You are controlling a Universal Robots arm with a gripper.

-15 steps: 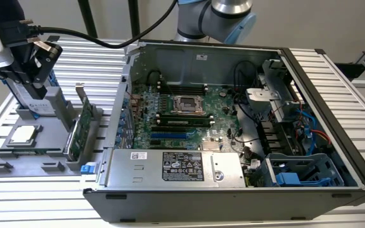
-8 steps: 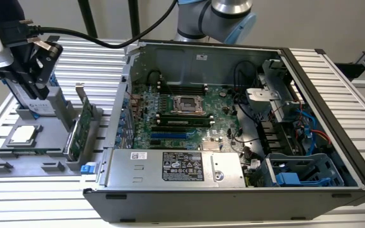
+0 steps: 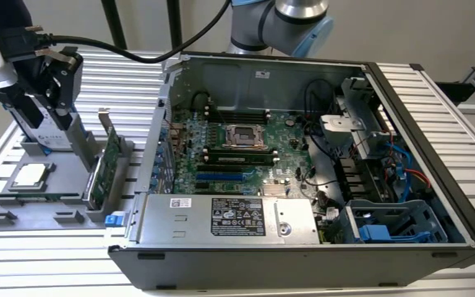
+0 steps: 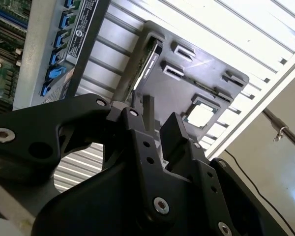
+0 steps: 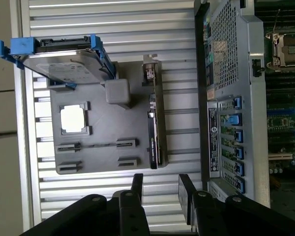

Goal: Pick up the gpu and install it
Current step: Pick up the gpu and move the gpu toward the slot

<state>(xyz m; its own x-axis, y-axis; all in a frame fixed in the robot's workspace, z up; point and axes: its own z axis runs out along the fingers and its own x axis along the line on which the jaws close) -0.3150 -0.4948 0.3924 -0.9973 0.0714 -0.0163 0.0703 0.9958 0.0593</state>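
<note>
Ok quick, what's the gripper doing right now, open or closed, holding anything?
Gripper: open, fingers apart, holding nothing; the gpu is not in its grasp.

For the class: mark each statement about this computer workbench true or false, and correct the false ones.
1. The gpu stands on edge in the grey tray, outside the computer case. True.
2. The gripper is clamped on the gpu. False: its jaws are open and hold nothing.
3. The processor chip sits in the motherboard's socket. False: it lies flat in a recess of the tray.
4. The case is open, with its motherboard exposed. True.
5. The hard drive in its blue frame lies inside the case. False: it is on the tray.
</note>
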